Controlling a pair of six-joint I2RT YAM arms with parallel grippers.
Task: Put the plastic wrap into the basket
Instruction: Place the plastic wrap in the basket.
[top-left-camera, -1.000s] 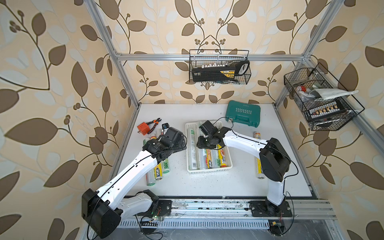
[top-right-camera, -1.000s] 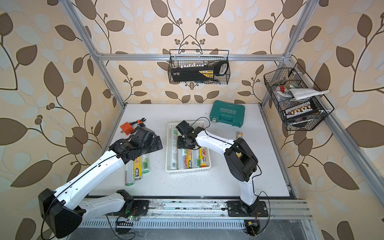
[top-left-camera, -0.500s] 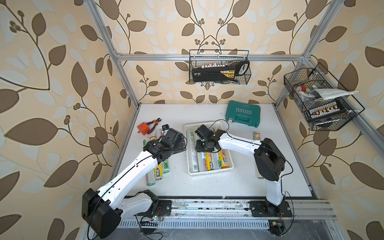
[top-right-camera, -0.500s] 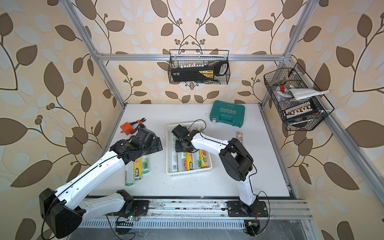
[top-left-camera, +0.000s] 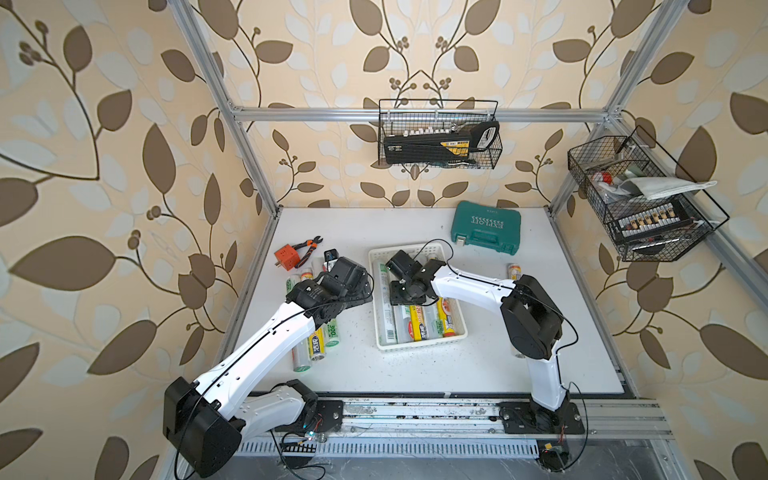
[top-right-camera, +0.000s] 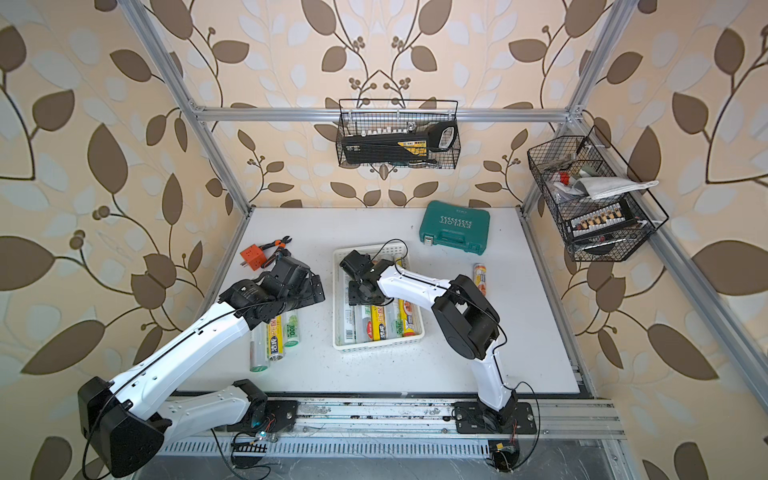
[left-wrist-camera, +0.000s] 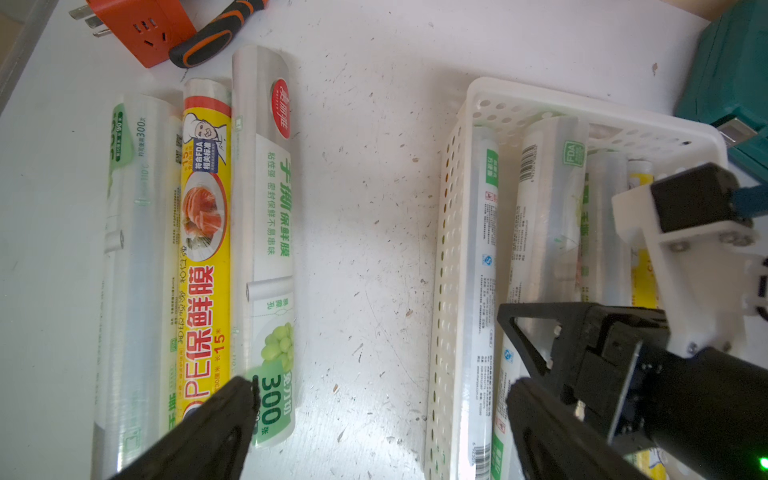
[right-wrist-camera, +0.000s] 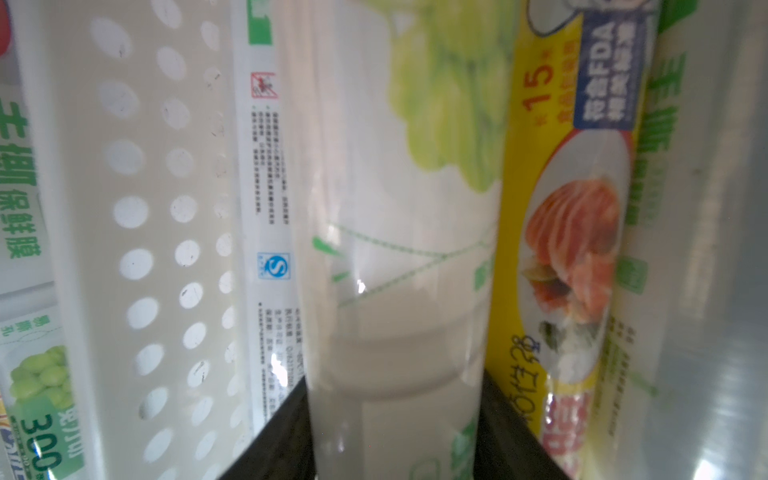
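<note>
Plastic wrap (left-wrist-camera: 205, 249) reads "PE", "15"; green case (top-left-camera: 486, 227) reads "EXPLOIT".

The green tool case (top-left-camera: 486, 227) reads "EXPLOIT"; the yellow roll (left-wrist-camera: 205, 266) reads "PE" and "15"; the grape-label roll (left-wrist-camera: 270, 257) beside it reads "300".

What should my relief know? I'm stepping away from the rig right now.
Left gripper: open, empty, over the table beside three rolls.
Right gripper: jaws flank a clear roll lying in the basket; whether it is gripped or released cannot be told.
Done: about five rolls in the basket.
To do: the three rolls left of the basket and one yellow roll right of it.
</note>
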